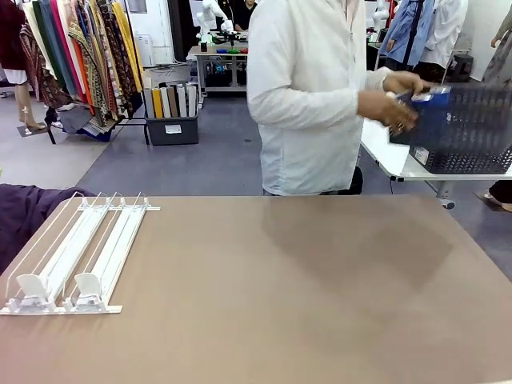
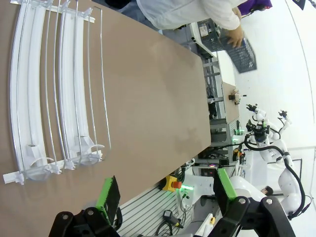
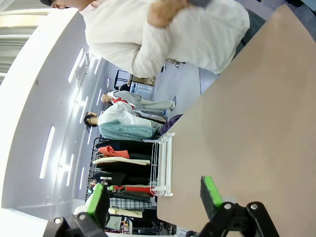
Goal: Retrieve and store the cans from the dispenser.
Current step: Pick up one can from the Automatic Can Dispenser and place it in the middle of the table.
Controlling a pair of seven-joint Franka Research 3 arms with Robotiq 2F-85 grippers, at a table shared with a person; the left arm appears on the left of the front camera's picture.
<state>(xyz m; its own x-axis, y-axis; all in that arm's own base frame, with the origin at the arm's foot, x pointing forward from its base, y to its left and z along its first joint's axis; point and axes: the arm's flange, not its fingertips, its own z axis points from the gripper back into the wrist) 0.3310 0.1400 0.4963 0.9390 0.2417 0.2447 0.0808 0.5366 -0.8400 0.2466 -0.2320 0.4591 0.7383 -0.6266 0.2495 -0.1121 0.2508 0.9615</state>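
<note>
The flat white wire-and-plastic dispenser rack lies on the tan bench at about 9 o'clock in the front view, its parallel lanes running from the near edge toward the far side. Two small white pusher tabs sit at the near end of the lanes, and the lanes carry no cans. In the left wrist view the same rack fills the upper left, its curved-looking rails ending in the tabs just above the left end effector. That end effector is open, its two green-padded fingers standing wide apart with nothing between them, hovering above the bench's edge.

The right end effector is likewise open, green pads spread wide and empty, above the bench, with the rack small at about 12 o'clock from it.

At 1 o'clock in the front view a person in a white jacket stands beyond the far edge, turned toward a side table, both hands holding a dark grey lattice plastic basket tilted in the air beside another resting there. A blue object shows at the basket's rim, too blurred to identify.
</note>
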